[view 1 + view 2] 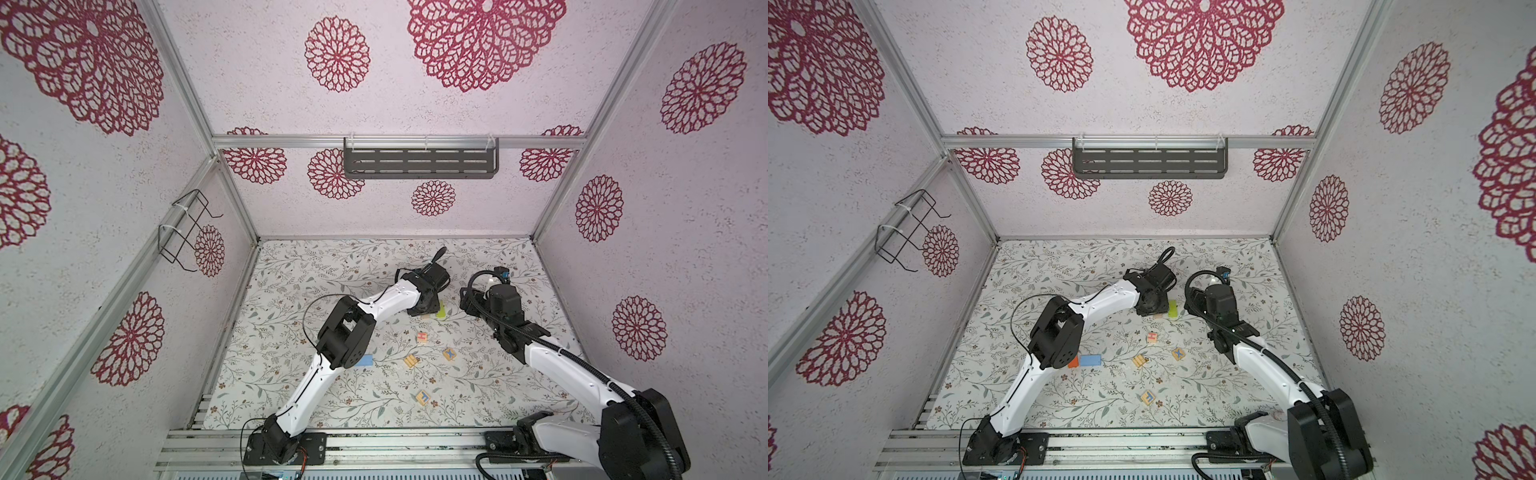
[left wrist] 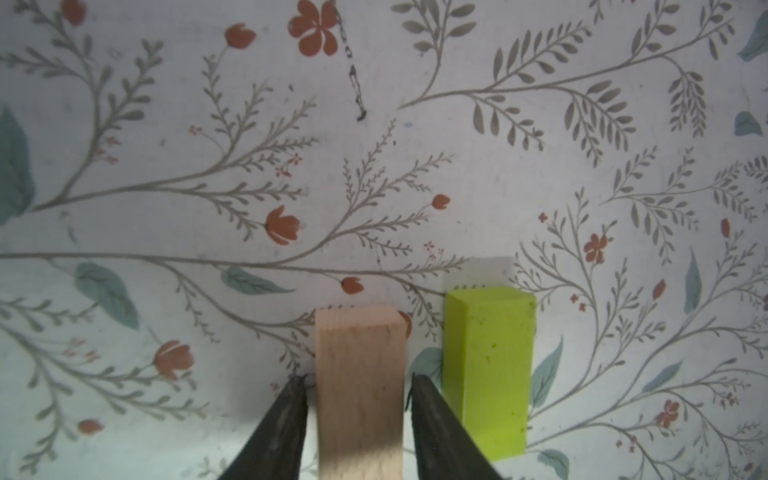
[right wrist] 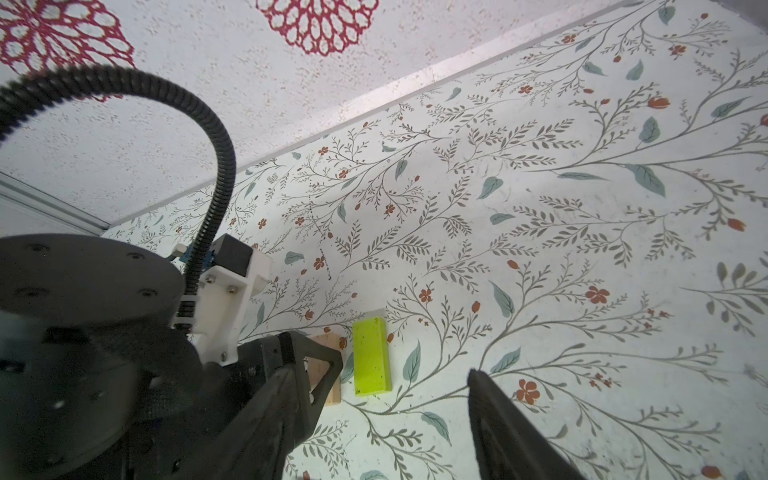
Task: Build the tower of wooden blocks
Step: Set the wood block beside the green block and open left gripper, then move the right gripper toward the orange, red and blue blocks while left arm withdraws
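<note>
A tan bar point(image 2: 359, 386) lies flat on the floral mat, parallel to a lime bar point(image 2: 488, 374) a small gap away. My left gripper point(image 2: 357, 378) straddles the tan bar, open, with a thin gap on each side. In a top view the lime bar point(image 1: 441, 311) shows beside the left wrist. My right gripper point(image 3: 381, 368) hovers open and empty to the right of the pair. Nearer the front lie a blue bar point(image 1: 1090, 360), an orange block point(image 1: 1073, 362) partly under the left elbow, and several letter cubes point(image 1: 422, 337).
The floral mat point(image 1: 291, 390) is walled on three sides. A dark slotted shelf point(image 1: 419, 162) hangs on the back wall and a wire basket point(image 1: 187, 228) on the left wall. Aluminium rails point(image 1: 395, 440) run along the front edge.
</note>
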Action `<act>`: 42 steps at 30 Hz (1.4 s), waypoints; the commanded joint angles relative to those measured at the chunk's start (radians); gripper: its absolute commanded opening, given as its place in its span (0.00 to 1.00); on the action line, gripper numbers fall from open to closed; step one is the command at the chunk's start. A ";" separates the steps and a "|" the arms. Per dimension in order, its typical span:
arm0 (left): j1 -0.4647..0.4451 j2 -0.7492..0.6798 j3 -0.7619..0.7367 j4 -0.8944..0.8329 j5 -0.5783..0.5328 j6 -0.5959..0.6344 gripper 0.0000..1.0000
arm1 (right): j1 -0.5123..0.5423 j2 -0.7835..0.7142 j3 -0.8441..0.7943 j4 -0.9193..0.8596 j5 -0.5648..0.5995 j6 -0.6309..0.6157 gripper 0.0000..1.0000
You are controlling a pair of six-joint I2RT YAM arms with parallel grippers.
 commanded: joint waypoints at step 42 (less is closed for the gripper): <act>0.214 -1.118 -1.114 0.144 -0.305 0.054 0.97 | 0.368 0.230 0.340 -0.425 -0.194 -0.454 0.61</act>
